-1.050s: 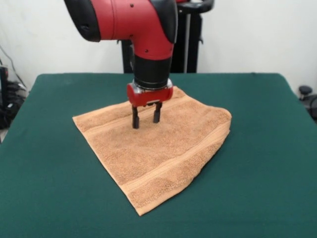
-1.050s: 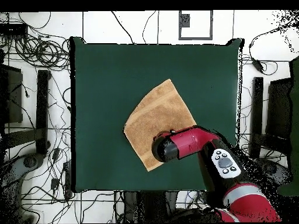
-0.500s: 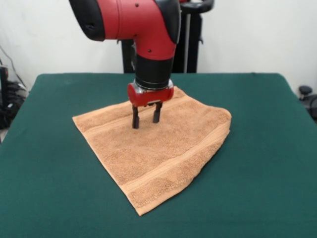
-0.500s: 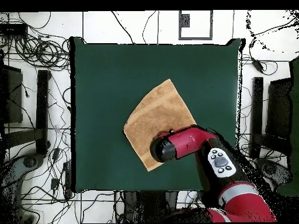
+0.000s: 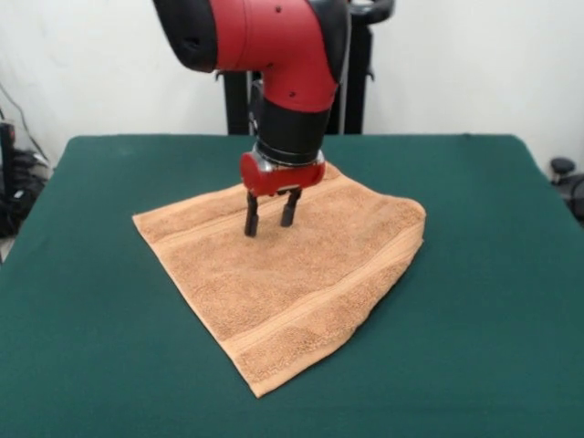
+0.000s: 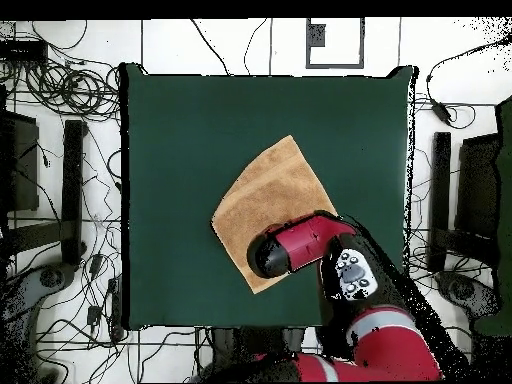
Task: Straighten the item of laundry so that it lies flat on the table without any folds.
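Towel (image 5: 292, 274): lies on the table (image 5: 474, 301), its right edge doubled over.
Gripper (image 5: 271, 213): above the towel's far part, fingers fully apart (holding nothing).

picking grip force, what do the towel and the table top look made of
The towel: looks like soft terry cloth, light orange-tan, with a nubby looped pile and flatter woven bands near two ends. The table: seems covered in dark green felt-like cloth, matte with no shine. What lies beneath the cover cannot be seen.
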Controlling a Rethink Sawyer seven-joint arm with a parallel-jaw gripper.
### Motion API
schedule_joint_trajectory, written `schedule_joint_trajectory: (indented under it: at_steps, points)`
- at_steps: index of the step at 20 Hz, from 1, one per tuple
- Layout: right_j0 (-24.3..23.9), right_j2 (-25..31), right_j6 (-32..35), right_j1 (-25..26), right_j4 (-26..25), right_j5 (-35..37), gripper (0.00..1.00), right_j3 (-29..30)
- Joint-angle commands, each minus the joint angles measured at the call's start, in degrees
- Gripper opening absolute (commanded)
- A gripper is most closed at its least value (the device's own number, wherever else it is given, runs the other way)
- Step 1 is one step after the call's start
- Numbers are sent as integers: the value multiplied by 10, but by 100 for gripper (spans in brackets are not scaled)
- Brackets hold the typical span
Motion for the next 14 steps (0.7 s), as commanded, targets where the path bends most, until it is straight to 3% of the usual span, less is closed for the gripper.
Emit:
schedule_joint_trajectory:
  at_steps: [1, 14]
  points:
    - [14, -134, 81, 157, -121, 45, 100, -119]
    - [68, -219, 93, 195, -117, 22, 100, -158]
